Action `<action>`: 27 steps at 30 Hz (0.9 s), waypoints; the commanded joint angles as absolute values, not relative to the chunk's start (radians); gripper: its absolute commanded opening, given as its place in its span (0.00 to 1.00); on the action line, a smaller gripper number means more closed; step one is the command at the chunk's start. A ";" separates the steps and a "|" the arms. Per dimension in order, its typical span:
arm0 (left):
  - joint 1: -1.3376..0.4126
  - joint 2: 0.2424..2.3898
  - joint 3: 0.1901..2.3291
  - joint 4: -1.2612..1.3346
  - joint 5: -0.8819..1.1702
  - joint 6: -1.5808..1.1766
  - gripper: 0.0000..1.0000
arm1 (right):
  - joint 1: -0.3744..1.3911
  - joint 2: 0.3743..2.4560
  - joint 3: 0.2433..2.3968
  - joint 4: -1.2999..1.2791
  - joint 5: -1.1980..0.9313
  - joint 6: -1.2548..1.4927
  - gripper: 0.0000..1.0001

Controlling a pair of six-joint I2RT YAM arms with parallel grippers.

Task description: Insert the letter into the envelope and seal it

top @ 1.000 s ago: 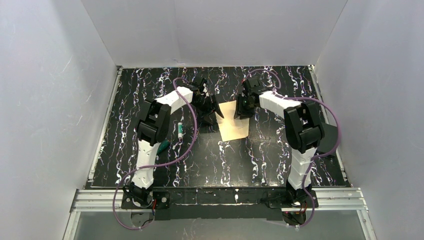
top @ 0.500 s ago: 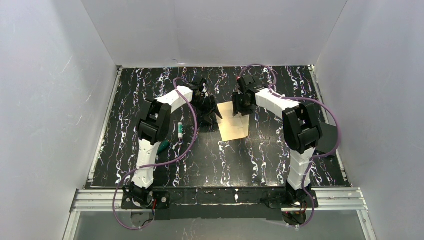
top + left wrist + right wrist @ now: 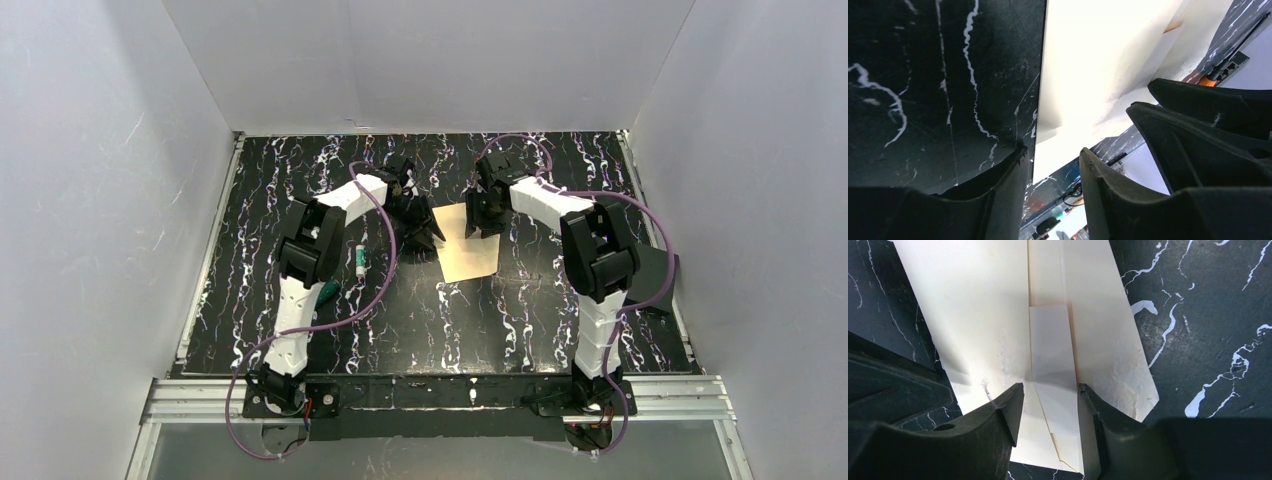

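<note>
Marbled table (image 3: 300, 330). Envelope (image 3: 470, 252) flat on it, mid-table, between both arms. Left gripper (image 3: 1053, 150) at envelope's left edge, jaws parted astride it, not pinching. Right gripper (image 3: 1050, 386) low over envelope, jaws spread, nothing held. Whitish-grey sliver of letter (image 3: 1044, 277) in centre gap, rest hidden. Probably inserted; sealing left to do.

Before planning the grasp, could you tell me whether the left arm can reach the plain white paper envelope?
Likely yes: the left gripper sits open astride the edge of the envelope, with nothing blocking it.
</note>
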State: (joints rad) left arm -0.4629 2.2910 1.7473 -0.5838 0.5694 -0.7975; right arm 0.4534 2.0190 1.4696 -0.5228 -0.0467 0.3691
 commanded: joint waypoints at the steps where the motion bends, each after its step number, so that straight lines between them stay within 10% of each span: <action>1: -0.471 2.342 1.723 -0.616 0.585 -0.815 0.39 | 0.432 2.046 1.462 -0.519 -0.122 0.405 0.50; 27: -0.469 2.335 1.699 -0.536 0.609 -0.863 0.40 | 0.401 1.997 1.284 -0.265 -0.367 0.621 0.50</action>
State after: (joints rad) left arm -0.4606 2.3211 1.7416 -0.5579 0.6544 -0.8501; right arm 0.3988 2.0144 1.3396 -0.2890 -0.3405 0.5526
